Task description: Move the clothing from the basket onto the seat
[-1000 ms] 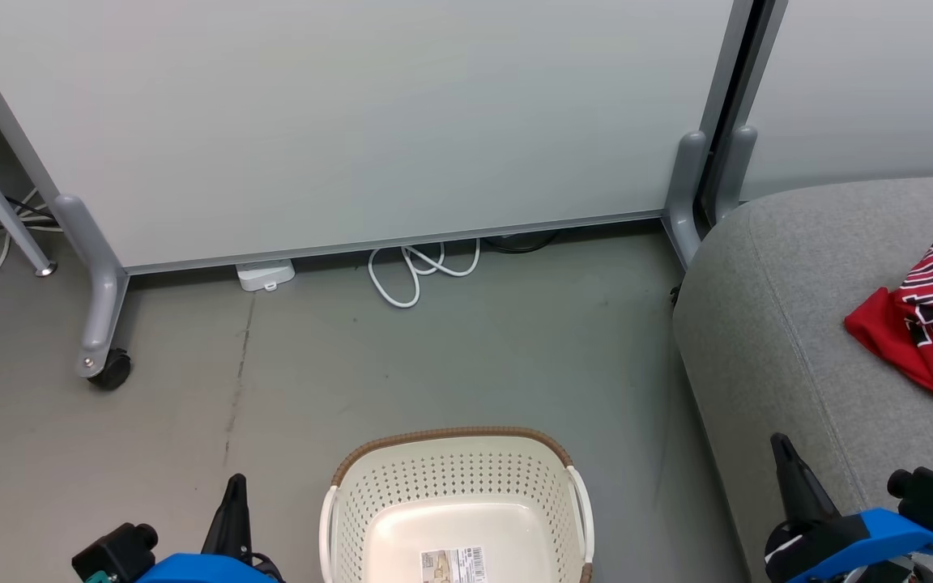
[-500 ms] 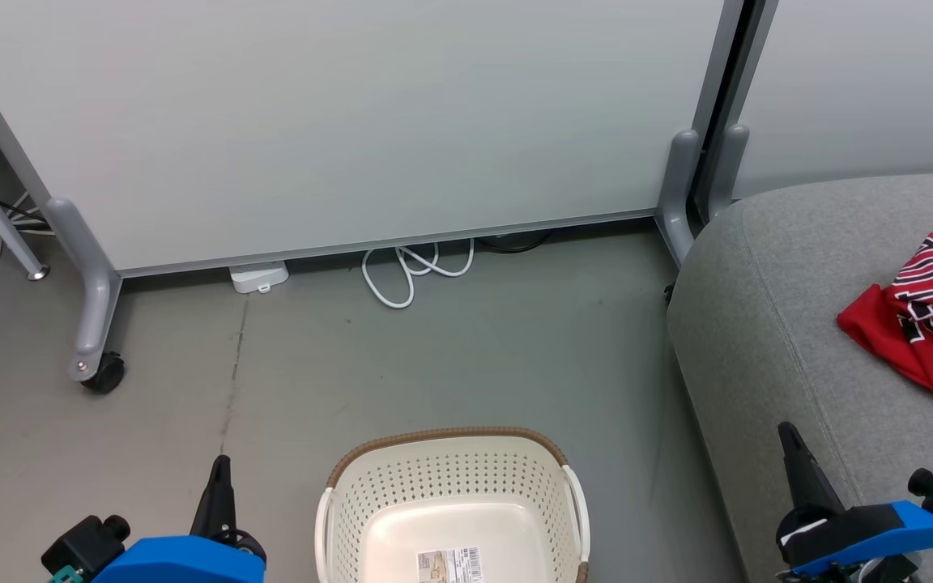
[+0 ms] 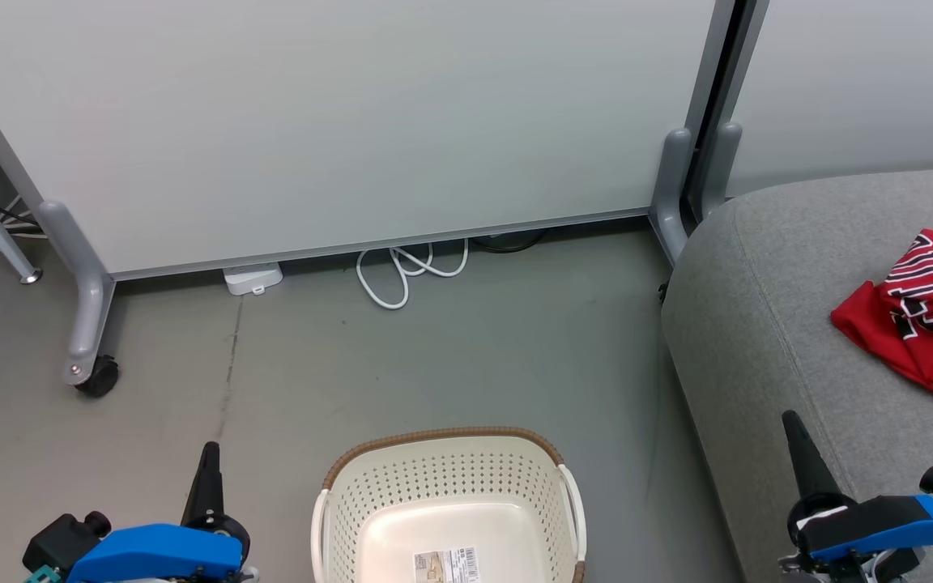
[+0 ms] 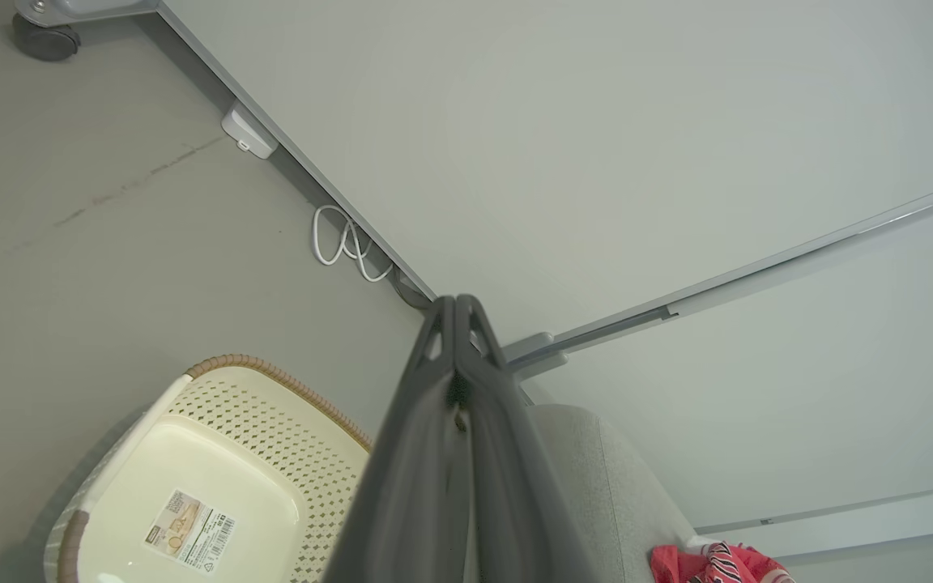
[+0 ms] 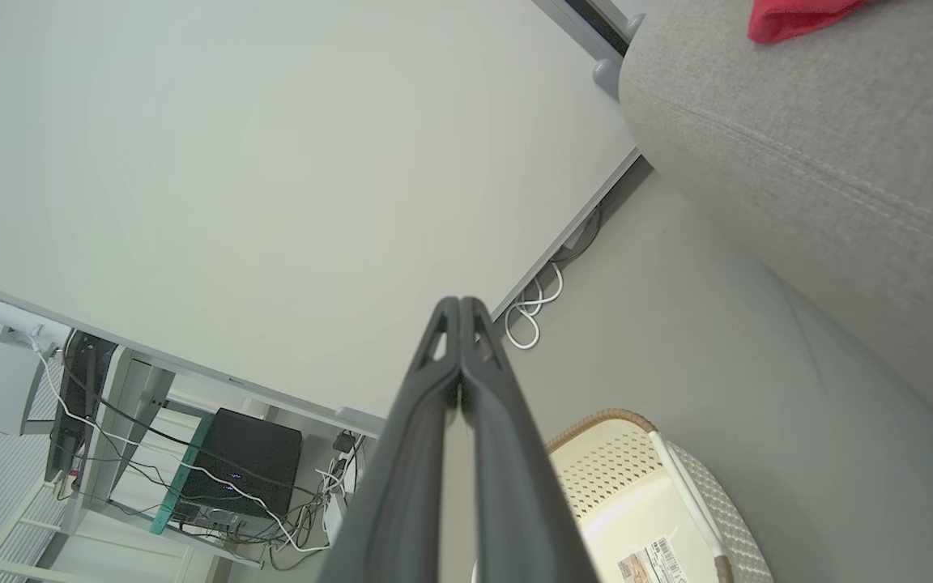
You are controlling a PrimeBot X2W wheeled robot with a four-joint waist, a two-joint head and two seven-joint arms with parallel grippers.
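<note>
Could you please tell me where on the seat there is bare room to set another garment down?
The seat is bare along its left part, between its rounded edge and the red jersey. The jersey crowds the right side. The visible bottom of the basket is bare apart from a label.

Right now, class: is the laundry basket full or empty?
Empty as far as visible: the basket shows a bare floor and sticker, nothing lying on them; its near end is out of frame.
</note>
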